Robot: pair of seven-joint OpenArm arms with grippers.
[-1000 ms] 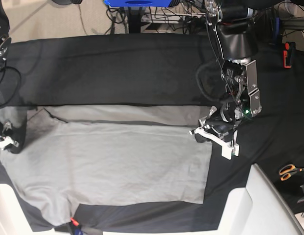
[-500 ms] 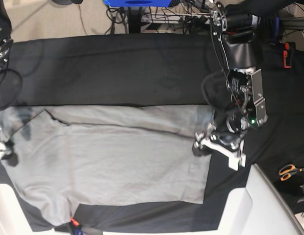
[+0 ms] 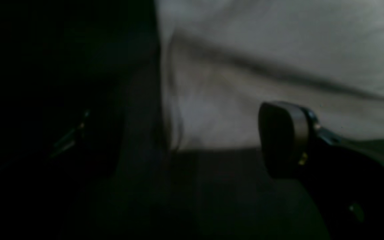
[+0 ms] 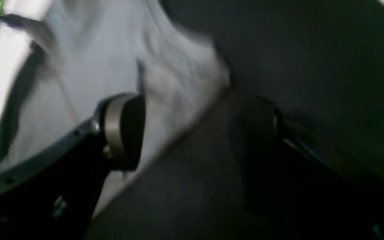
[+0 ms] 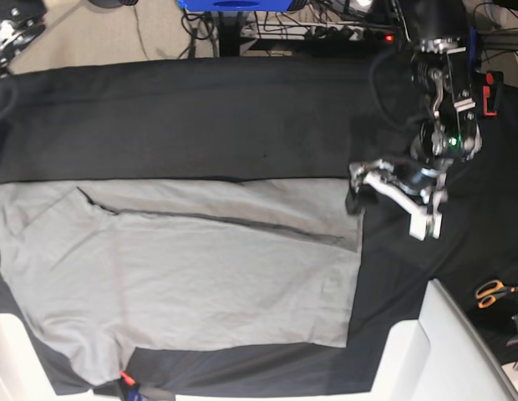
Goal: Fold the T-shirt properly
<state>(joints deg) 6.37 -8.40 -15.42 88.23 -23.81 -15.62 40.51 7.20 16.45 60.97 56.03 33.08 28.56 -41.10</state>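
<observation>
T-shirt (image 5: 184, 284) flat, left pincer (image 5: 393, 205) open beside edge

The far half of the worktop (image 5: 200, 117), under its black cloth, lies bare and gives a hand free passage. The T-shirt (image 5: 184, 276) lies flat across the near half. At the right edge, the left hand (image 5: 391, 199) hangs with jaws apart, with orange scissors (image 5: 491, 292) beyond.

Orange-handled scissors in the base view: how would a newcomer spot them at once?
Start from the black tablecloth under the spread mid-grey cotton T-shirt. Follow it to the base view's right edge, below the left gripper. The small orange-handled scissors lie there, the only bright orange loops on that dark cloth.
</observation>
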